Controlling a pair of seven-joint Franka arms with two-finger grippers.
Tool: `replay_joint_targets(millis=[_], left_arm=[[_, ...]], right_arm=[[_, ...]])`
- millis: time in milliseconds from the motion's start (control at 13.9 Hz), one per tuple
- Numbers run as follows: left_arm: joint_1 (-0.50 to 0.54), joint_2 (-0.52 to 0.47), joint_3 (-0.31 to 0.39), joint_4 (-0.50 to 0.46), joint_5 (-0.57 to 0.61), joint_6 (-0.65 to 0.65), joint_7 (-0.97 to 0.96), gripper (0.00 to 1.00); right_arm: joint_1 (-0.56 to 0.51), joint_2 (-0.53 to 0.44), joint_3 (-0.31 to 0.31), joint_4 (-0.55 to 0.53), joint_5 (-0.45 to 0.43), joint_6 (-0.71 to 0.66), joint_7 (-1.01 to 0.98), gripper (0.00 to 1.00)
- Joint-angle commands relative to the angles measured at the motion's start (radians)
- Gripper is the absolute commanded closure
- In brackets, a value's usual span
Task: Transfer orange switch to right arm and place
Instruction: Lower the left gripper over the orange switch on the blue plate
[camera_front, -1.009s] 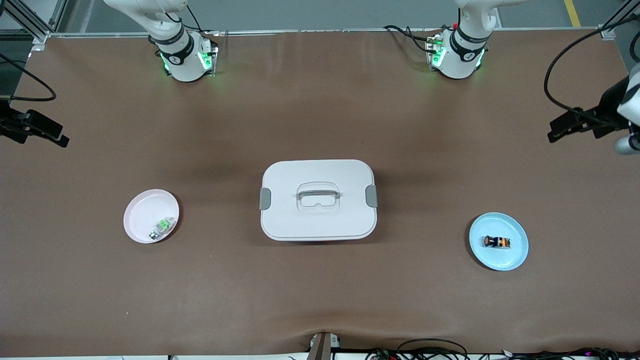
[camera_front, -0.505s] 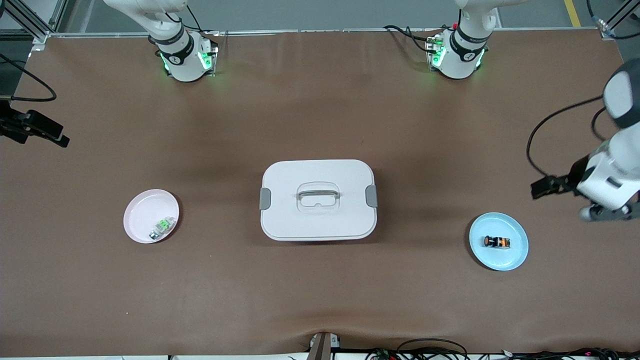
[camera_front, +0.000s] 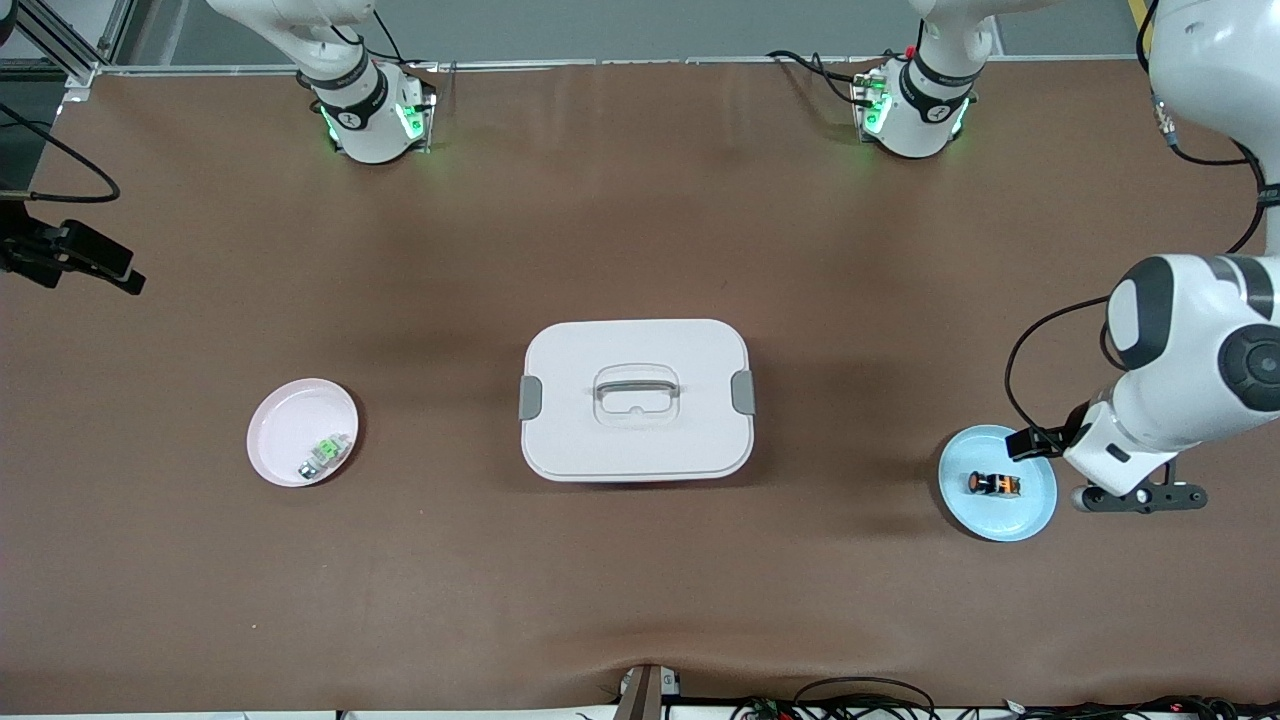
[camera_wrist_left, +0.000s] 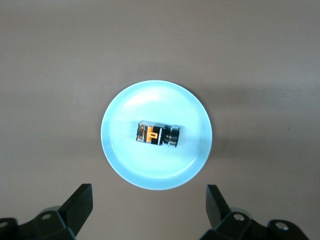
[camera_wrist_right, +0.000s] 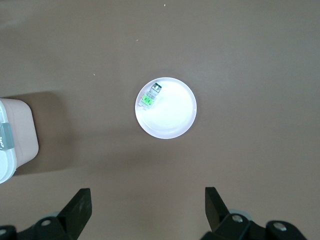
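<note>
**Left hand spread wide above the blue plate, orange switch lying loose**

The left hand (camera_wrist_left: 147, 212) hangs over the surface just off the blue plate (camera_front: 1030, 515), fingers (camera_wrist_left: 80, 202) spread wide and gripping nothing. The orange switch (camera_front: 994, 485) lies on its side in the middle of that plate, toward the left arm's end of the surface: a short black cylinder with orange marks on its body.

In the front view its orange cap shows at the end facing the white lidded box (camera_front: 636, 400); the left wrist view (camera_wrist_left: 158, 134) shows instead a squarish black body with orange marks and a ribbed, darker round end.

The surface (camera_front: 640, 600) is plain brown and matte. The box sits at its centre, and a pink plate (camera_front: 280, 425) holding a small green-and-white clear component (camera_front: 325, 455) lies toward the right arm's end.

The right hand (camera_wrist_right: 145, 210) waits high above, fingers likewise apart and empty; its wrist view looks down on the pink plate (camera_wrist_right: 172, 120) and one corner of the box (camera_wrist_right: 15, 135).
</note>
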Motion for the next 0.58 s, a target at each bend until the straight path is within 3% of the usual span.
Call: replay_joint_targets(millis=[0, 505], left_arm=[[0.011, 0.047, -0.007, 0.007, 0.015, 0.042, 0.019, 0.0], [0.014, 0.17, -0.005, 0.014, 0.023, 0.155, 0.02, 0.0]], right_arm=[[0.012, -0.007, 0.002, -0.006, -0.012, -0.001, -0.017, 0.0], [0.012, -0.007, 0.002, -0.006, -0.033, 0.0, -0.056, 0.0]])
